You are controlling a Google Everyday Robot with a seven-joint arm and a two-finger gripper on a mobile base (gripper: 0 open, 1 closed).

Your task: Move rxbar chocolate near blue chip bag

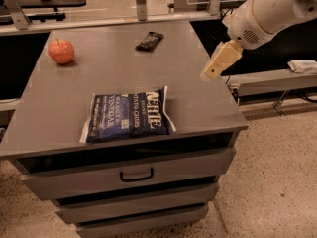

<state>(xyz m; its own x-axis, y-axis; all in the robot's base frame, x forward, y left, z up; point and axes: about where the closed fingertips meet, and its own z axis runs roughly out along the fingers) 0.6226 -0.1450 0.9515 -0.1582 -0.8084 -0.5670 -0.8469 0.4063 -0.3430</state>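
Observation:
The rxbar chocolate (149, 40), a small flat black bar, lies at the far middle of the grey cabinet top (114, 78). The blue chip bag (128, 115) lies flat near the front edge, white lettering up. My gripper (214, 68) hangs above the right side of the top, pointing down and left, well to the right of the bar and above and right of the bag. It holds nothing.
A red apple (61, 51) sits at the far left of the top. Drawers (136, 174) run below the front edge. A low shelf with a white cloth (301, 66) stands to the right. Speckled floor lies beyond.

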